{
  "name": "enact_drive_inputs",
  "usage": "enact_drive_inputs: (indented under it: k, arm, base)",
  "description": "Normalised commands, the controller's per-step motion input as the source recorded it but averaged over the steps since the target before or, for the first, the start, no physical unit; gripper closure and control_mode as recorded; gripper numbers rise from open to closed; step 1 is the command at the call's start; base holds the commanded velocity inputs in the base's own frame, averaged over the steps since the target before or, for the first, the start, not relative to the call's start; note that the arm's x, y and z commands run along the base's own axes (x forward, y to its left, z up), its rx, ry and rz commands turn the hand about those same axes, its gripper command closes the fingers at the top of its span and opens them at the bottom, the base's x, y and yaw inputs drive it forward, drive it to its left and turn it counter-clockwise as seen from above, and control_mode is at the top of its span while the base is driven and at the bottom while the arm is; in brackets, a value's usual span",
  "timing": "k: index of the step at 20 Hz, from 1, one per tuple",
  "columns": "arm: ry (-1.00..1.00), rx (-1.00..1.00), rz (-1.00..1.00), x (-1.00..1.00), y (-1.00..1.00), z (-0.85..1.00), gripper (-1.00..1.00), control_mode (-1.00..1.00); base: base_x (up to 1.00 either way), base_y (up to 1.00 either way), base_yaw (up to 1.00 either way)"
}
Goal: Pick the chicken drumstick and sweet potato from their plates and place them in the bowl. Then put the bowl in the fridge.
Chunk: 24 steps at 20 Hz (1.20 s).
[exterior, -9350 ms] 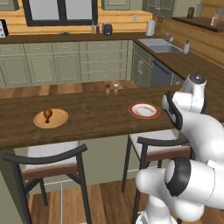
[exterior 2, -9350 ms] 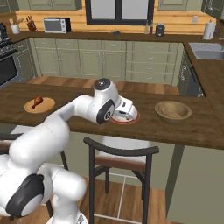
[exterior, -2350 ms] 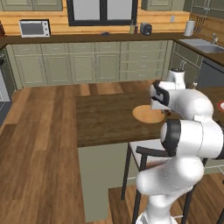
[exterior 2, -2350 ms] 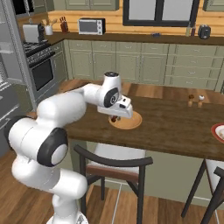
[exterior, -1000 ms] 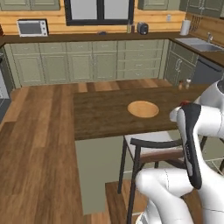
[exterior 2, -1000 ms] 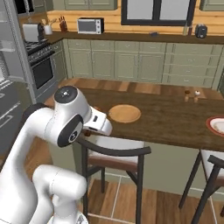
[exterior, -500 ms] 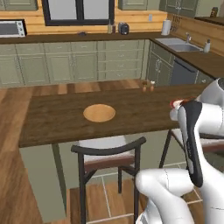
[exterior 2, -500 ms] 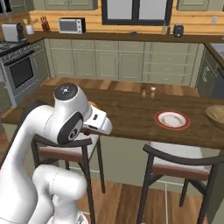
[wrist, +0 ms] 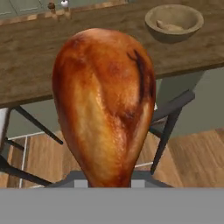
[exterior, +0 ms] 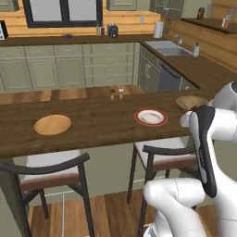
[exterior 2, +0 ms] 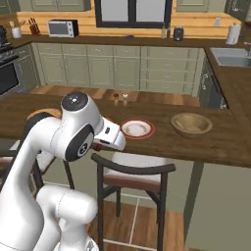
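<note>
A: Which step is in hand?

B: Carrying, I'd judge. The chicken drumstick (wrist: 103,105) stands close before the hand camera, meaty end up and narrow end down toward the gripper, so the gripper is most likely pinching it by the bone end. The fingers themselves are hidden behind the meat, so the pinch is inferred, not seen.

A: Where does it have to go?

B: Into the bowl (exterior 2: 191,123), which sits on the surface toward its right end, near the corner where the surface meets the sink run. A pale tan lump already lies in it in the hand view, probably the sweet potato (wrist: 169,27), though it is too small to be sure.

A: And the plates?

B: The red-rimmed plate (exterior: 151,116) is near the middle of the surface, the wooden plate (exterior: 52,124) toward its left end; both look bare.

A: What does the next move call for?

B: Bringing the drumstick over the bowl, lowering it and letting go. The fridge step comes after.

A: Anything else hard to make out?

B: The robot's own forearm covers the near edge of the surface in the right base view, and part of the bowl in the left one.
</note>
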Motion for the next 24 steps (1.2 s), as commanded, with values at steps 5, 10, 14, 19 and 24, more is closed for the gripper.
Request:
enact_drive_inputs:
  k: [5,10,14,19,24]
  arm:
    - [0.00,0.00,0.00,0.00,0.00,0.00,1.00,1.00]
    - [0.00,0.00,0.00,0.00,0.00,0.00,1.00,1.00]
    - [0.00,0.00,0.00,0.00,0.00,0.00,1.00,1.00]
    - [0.00,0.00,0.00,0.00,0.00,0.00,1.00,1.00]
    - [0.00,0.00,0.00,0.00,0.00,0.00,1.00,1.00]
  base:
    - [0.00,-1.00,0.00]
    - [0.40,-0.98,0.00]
    - [0.96,-0.22,0.00]
    - [1.00,0.07,0.02]
    - [-0.16,-0.83,0.16]
